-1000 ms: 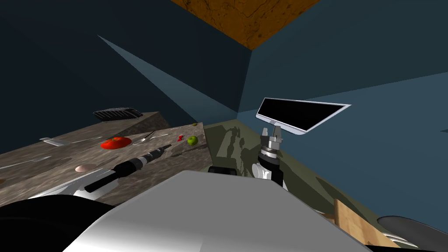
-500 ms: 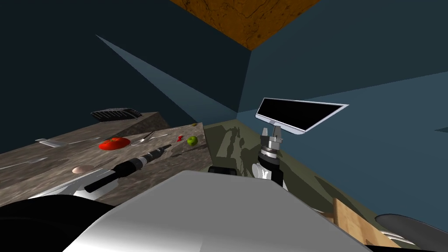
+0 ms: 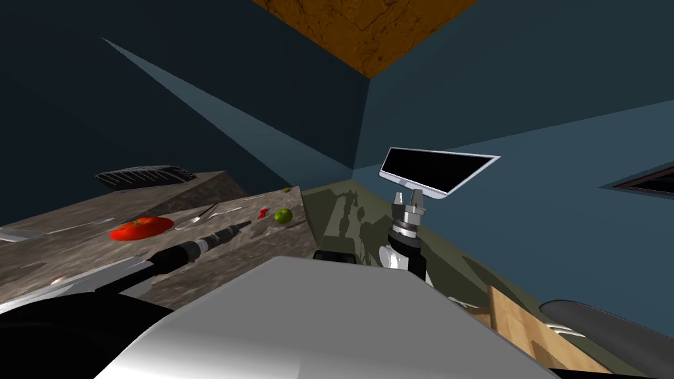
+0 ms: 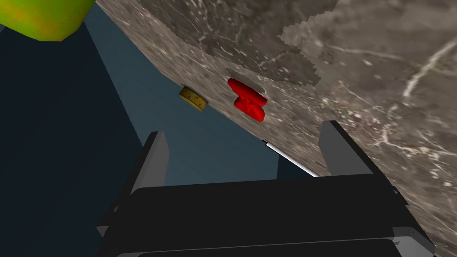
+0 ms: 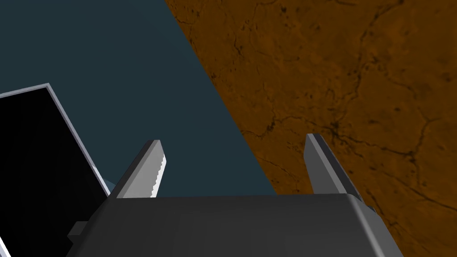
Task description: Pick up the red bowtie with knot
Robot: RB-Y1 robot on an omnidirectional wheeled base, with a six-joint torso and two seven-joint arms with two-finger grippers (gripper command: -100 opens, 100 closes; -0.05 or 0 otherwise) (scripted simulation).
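The red bowtie with its knot lies on the marbled grey counter, close to the counter's edge. My left gripper is open, and the bowtie sits a short way beyond its fingertips, in line with the gap. In the head view the bowtie is a small red spot beside a green apple, with my dark left forearm stretched over the counter toward it. My right gripper is raised in front of the chest, open and holding nothing.
The green apple and a small yellowish disc lie near the bowtie. A thin silver utensil lies by my right finger. A flat red tomato-like thing and cutlery lie further along the counter. A dark rack stands at the back.
My whole view has turned, so the counter and its things sit further left in the picture. The right arm has not moved; the left arm still reaches toward the bowtie.
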